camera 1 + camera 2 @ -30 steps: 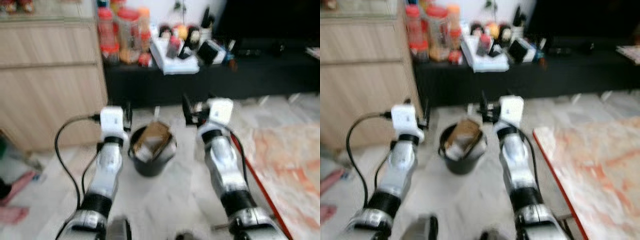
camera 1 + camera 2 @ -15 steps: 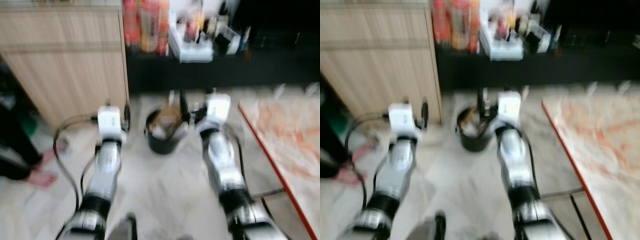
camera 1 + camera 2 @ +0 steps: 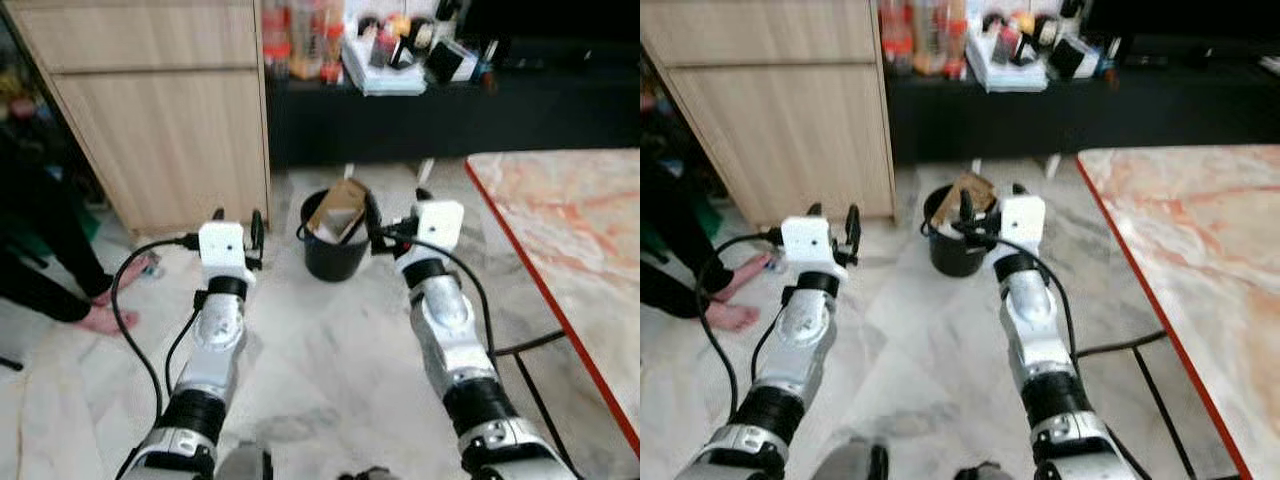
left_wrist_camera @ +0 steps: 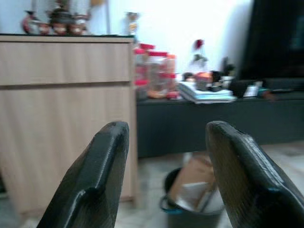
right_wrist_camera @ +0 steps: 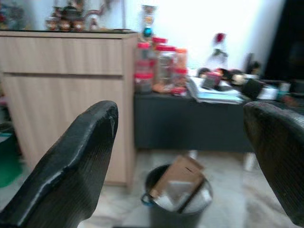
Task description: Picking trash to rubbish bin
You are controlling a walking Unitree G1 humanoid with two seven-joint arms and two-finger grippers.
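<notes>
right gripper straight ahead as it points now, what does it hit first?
Probably the dark low cabinet behind the black rubbish bin holding cardboard trash, low between the open right gripper fingers. It passes over the bin; depth is unclear.

Bright even light, wrist views blurry bg.

Silver arms (image 3: 215,340), white wrist blocks, black cables.

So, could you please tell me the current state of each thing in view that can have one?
Rubbish bin: upright on the floor, stuffed with cardboard trash sticking above its rim.
Left gripper: open, holding nothing.
Right gripper: open, holding nothing.
Wooden cabinet: drawers shut.
</notes>
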